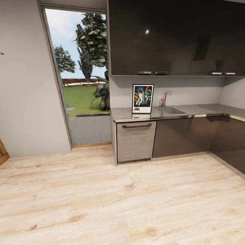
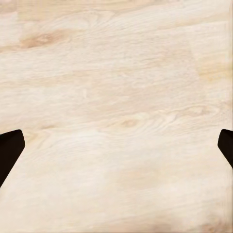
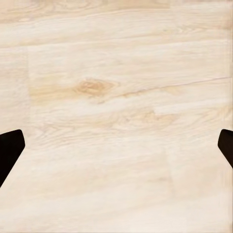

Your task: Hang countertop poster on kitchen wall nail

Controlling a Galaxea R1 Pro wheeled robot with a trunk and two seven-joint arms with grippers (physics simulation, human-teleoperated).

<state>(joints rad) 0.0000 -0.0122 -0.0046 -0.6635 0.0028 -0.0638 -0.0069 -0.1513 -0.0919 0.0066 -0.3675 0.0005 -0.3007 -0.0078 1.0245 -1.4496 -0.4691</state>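
Head view: the poster (image 1: 143, 98) stood upright on the kitchen countertop (image 1: 204, 110), leaning back against the grey wall, just beside the sink (image 1: 170, 110) and chrome tap (image 1: 165, 98), on the window side of them. Dark upper cabinets (image 1: 170, 37) hung above; a lighter drawer front (image 1: 135, 141) w/ a dark handle sat below the poster. Tall window (image 1: 81, 68) nearby showed grass & trees. Light wood floor (image 1: 119, 200) lay between robot & counter.

Left wrist view: left gripper (image 2: 116, 150) faced bare wood planks, dark fingertips (image 2: 9, 150) at opposite edges, spread wide, holding nothing.

Right wrist view: right gripper (image 3: 116, 150) same, fingertips (image 3: 9, 150) wide apart over floor, nothing between.
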